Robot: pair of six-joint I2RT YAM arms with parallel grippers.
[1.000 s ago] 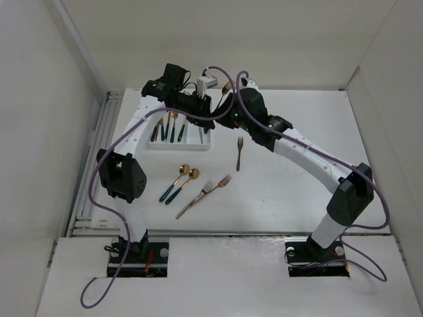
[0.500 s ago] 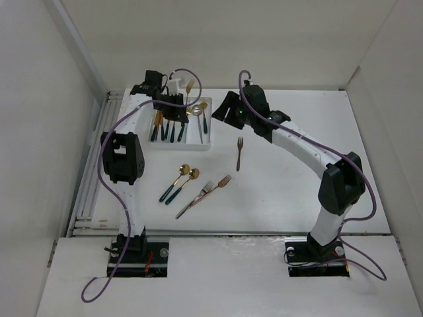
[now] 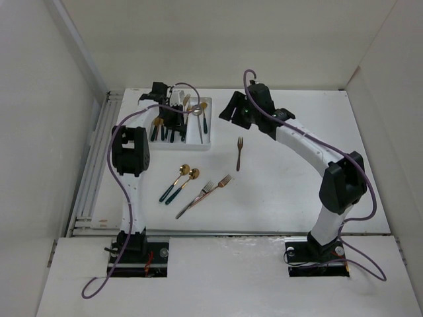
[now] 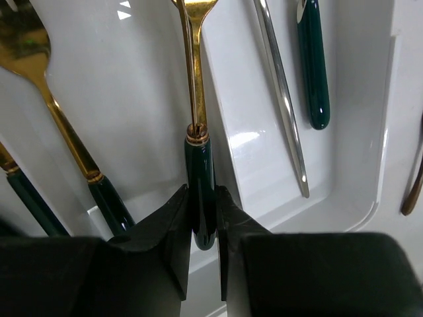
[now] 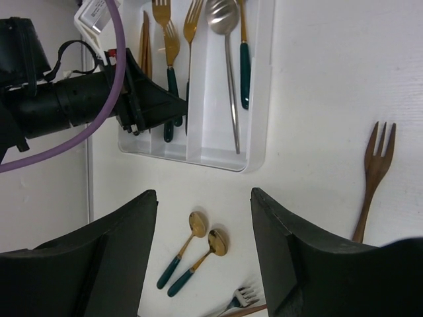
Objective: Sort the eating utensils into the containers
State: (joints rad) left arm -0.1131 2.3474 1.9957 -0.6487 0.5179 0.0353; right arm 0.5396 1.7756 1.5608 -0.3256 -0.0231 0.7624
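Left tool (image 4: 203, 201) around fork (image 4: 192, 79), tines cropped

The left arm (image 3: 129, 153) is standing up from its base and folding forward at the elbow, its forearm stretching toward the back and slightly right. The left gripper (image 4: 203, 201) is pinching the dark handle of a fork (image 4: 200, 158), jaws almost together and fingers slanting down. The right arm (image 3: 310, 146) is arching from its base up and leftward. The right gripper (image 5: 201, 195) is hanging with jaws spread wide, facing down, nothing between them.
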